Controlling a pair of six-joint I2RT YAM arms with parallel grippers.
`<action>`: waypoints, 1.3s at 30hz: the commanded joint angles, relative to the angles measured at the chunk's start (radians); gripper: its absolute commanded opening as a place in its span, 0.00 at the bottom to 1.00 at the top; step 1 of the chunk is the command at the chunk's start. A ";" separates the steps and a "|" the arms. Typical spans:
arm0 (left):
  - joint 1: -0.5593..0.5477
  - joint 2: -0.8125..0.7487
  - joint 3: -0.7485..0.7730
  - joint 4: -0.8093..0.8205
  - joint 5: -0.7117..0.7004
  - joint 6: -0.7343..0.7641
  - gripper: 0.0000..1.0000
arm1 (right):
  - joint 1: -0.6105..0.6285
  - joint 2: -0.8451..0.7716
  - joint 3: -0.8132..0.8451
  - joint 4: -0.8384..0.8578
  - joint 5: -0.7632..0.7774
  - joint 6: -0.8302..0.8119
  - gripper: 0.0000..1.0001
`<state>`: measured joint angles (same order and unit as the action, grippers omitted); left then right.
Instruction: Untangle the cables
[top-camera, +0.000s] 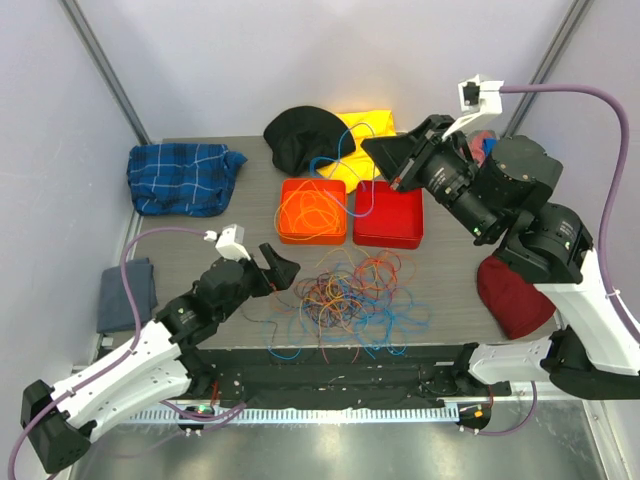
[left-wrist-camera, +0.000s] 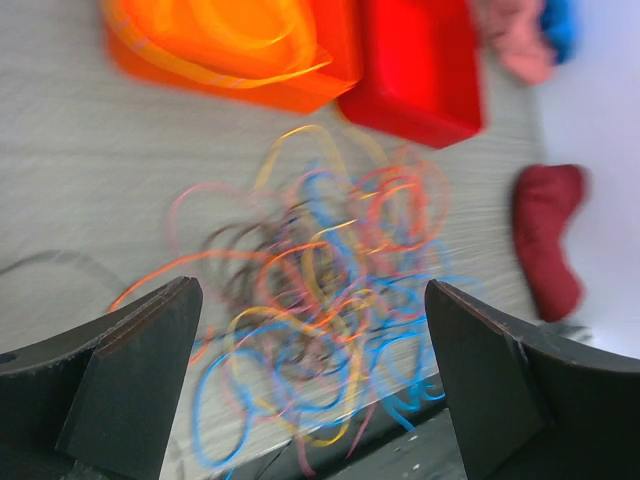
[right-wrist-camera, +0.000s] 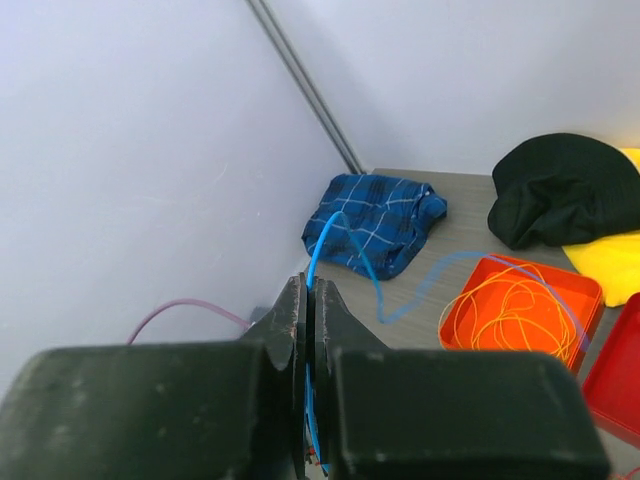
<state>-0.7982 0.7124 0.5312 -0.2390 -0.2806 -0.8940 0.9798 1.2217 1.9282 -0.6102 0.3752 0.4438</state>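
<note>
A tangle of blue, orange, yellow and brown cables (top-camera: 350, 295) lies on the table near the front edge. My right gripper (top-camera: 372, 148) is raised above the trays and shut on a blue cable (right-wrist-camera: 350, 240), which loops down past the orange tray (top-camera: 290, 232); it also shows in the top view (top-camera: 356, 192). The orange tray holds a coiled orange cable (top-camera: 312, 208). The red tray (top-camera: 388, 235) beside it looks empty. My left gripper (top-camera: 280, 268) is open and empty, just left of the tangle; the left wrist view is blurred, with the tangle (left-wrist-camera: 340, 250) between my fingers.
A blue plaid cloth (top-camera: 185, 177) lies at the back left. A black cloth (top-camera: 305, 135) and a yellow cloth (top-camera: 368, 130) lie behind the trays. A dark red cloth (top-camera: 510, 295) lies at the right, and a grey cloth (top-camera: 125, 295) on the table's left side.
</note>
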 joint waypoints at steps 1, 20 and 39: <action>-0.001 -0.024 -0.069 0.361 0.048 0.087 1.00 | 0.005 -0.001 -0.023 0.030 -0.078 0.025 0.01; -0.001 -0.166 -0.198 0.178 0.073 -0.146 1.00 | -0.255 0.028 -0.233 0.050 0.156 -0.059 0.01; -0.001 -0.294 -0.189 -0.014 0.017 -0.120 1.00 | -0.504 0.266 -0.322 0.174 0.018 -0.017 0.01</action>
<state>-0.7986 0.4286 0.3088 -0.2375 -0.2359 -1.0180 0.4999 1.5043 1.6386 -0.5175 0.4202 0.3996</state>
